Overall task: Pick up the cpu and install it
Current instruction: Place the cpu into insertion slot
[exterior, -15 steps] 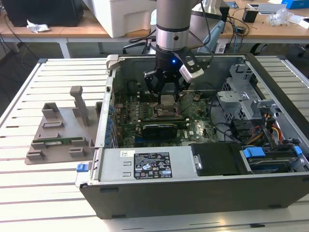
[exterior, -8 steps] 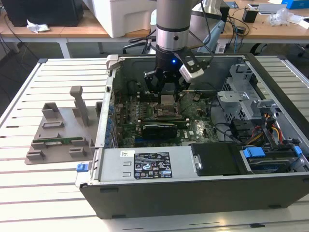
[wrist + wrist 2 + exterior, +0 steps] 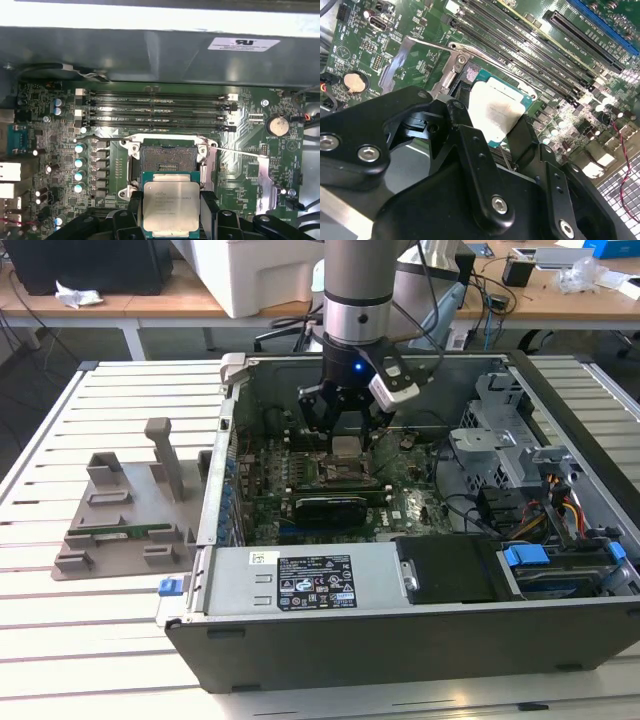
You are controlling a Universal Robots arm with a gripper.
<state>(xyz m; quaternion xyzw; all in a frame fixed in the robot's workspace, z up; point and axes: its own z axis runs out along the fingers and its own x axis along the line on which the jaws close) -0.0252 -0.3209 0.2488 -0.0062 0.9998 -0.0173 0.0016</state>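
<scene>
One arm reaches down into the open computer case (image 3: 400, 655), upper centre of the exterior view. The gripper (image 3: 345, 440) is closed partway onto the cpu (image 3: 345, 447). Its black fingers (image 3: 134, 212) press on two opposite edges, and the silvery top is bare between them in both wrist views.

- The cpu hangs in the grip above the motherboard (image 3: 405, 505), not seated. In the first wrist view it overlaps one edge of the socket (image 3: 167, 159).
- The socket's dark contact field is uncovered. The metal load plate (image 3: 405, 62) is swung open to the side, its thin lever released.
- The memory slots (image 3: 155, 107) run in parallel rows just beyond the socket and hold no sticks.
- The gap between chip and socket cannot be read from these angles.

Judgement: the pick is done and the step in hand is the carry to the socket, late in the approach. Seating calls for the chip square and centred over the frame and held level. It also needs its edge notches matched to the socket keys and a light, straight descent. A tilted or offset drop risks bent contacts.
</scene>
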